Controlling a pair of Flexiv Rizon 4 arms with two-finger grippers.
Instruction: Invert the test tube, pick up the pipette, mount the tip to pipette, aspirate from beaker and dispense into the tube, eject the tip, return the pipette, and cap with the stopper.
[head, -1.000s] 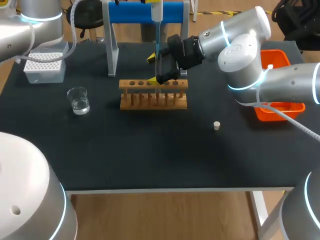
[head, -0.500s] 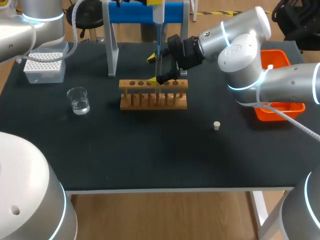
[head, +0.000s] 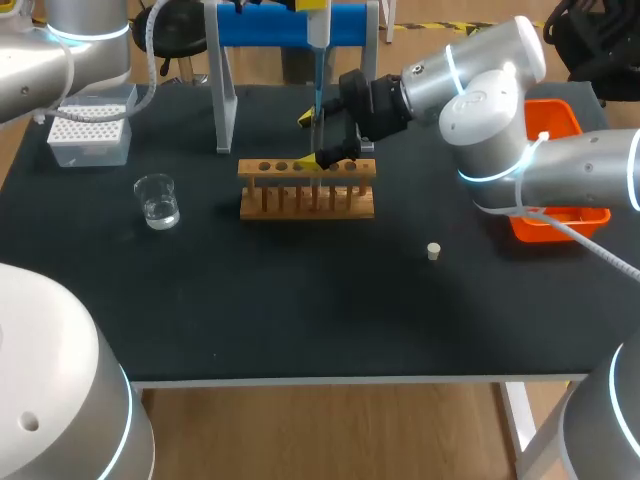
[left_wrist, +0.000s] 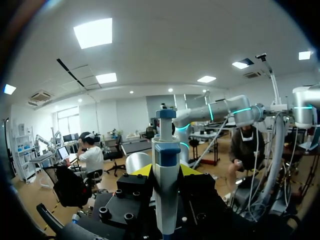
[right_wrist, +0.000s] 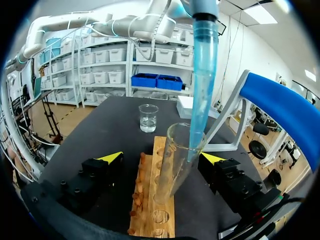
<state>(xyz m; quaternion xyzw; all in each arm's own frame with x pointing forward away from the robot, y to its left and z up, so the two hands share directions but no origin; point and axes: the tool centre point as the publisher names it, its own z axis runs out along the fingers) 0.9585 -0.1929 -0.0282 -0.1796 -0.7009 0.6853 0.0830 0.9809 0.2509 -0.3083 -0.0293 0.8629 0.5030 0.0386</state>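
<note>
Left gripper (left_wrist: 166, 171): clamped on upright white-and-blue pipette (left_wrist: 165, 190). Translucent blue pipette tip (right_wrist: 199, 95): end inside mouth of clear glass test tube (right_wrist: 179, 162), which stands in wooden rack (right_wrist: 150, 210). Right gripper (right_wrist: 161, 157): spread wide, tube between its fingers.

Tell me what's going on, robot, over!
Left gripper shut on pipette, tip down in tube mouth. Right gripper open, fingers either side of tube in rack. Nothing in the way; stopper lies on table.
</note>
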